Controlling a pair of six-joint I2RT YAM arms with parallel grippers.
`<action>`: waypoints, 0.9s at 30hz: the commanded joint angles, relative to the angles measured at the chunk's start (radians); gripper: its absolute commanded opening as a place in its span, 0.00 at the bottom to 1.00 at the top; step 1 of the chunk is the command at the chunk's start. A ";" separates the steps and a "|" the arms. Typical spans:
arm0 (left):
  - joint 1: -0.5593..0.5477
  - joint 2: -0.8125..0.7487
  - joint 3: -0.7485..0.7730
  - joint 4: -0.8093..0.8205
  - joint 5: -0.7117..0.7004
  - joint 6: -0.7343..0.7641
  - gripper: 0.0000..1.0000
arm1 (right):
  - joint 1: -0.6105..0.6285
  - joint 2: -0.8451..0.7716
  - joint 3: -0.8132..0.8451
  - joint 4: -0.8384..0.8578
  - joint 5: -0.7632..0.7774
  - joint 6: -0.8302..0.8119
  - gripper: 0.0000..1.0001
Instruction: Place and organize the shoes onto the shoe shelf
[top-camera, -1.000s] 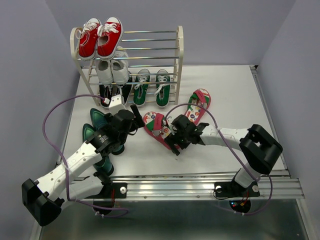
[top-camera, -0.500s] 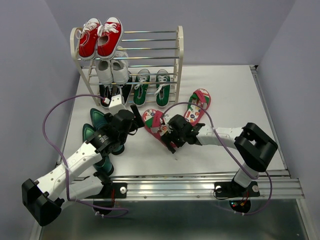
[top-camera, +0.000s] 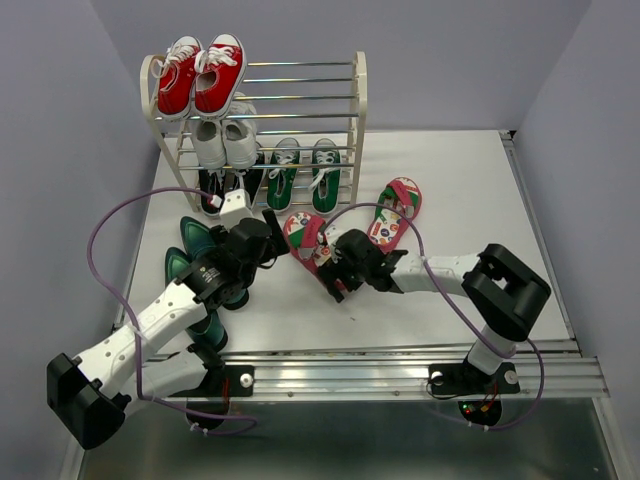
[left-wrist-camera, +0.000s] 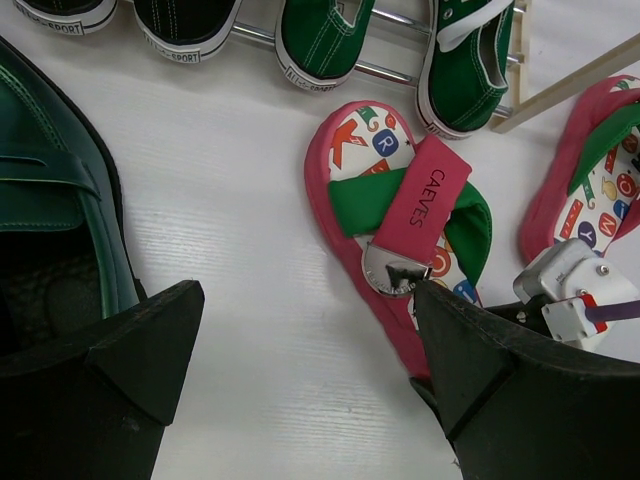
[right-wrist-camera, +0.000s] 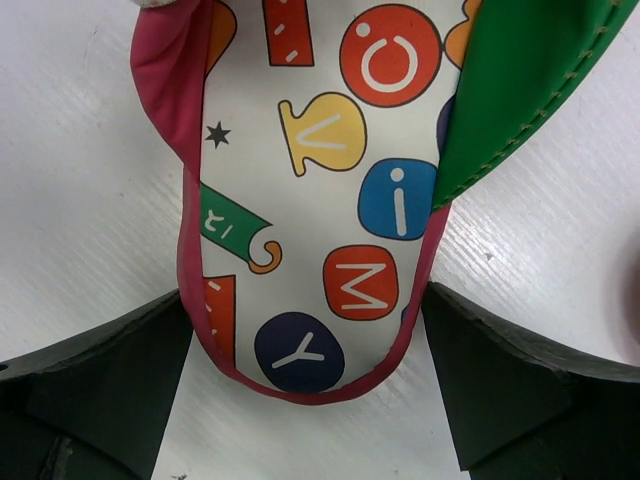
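Observation:
My right gripper (top-camera: 335, 272) is open around the heel of a red-pink flip-flop (top-camera: 304, 238) with a green strap, which lies on the white table with its toe pointing at the shoe shelf (top-camera: 358, 95). In the right wrist view the fingers are at both edges of that heel (right-wrist-camera: 320, 200). The second flip-flop (top-camera: 396, 210) lies to the right. The green sneakers (top-camera: 300, 175) sit on the shelf's bottom tier. My left gripper (left-wrist-camera: 300, 350) is open and empty, raised between a teal high heel (left-wrist-camera: 50, 200) and the first flip-flop (left-wrist-camera: 400, 200). Both teal heels (top-camera: 195, 250) lie at the left.
Red sneakers (top-camera: 200, 75) sit on the shelf's top tier, white sneakers (top-camera: 225, 140) below them, black sneakers (top-camera: 215, 185) at the bottom left. The two grippers are close together in front of the shelf. Purple cables loop beside both arms.
My right gripper has slid the flip-flop left and toward the shelf, closer to my left gripper. The left arm has barely moved.

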 joint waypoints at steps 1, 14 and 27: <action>0.004 0.005 0.045 0.021 -0.031 0.013 0.99 | 0.013 0.053 0.005 0.151 0.028 0.027 1.00; 0.004 -0.007 0.035 0.015 -0.016 0.002 0.99 | 0.022 0.150 0.034 0.197 0.207 0.140 0.98; 0.004 -0.019 0.027 0.009 -0.006 -0.009 0.99 | 0.032 0.158 0.022 0.205 0.256 0.200 0.21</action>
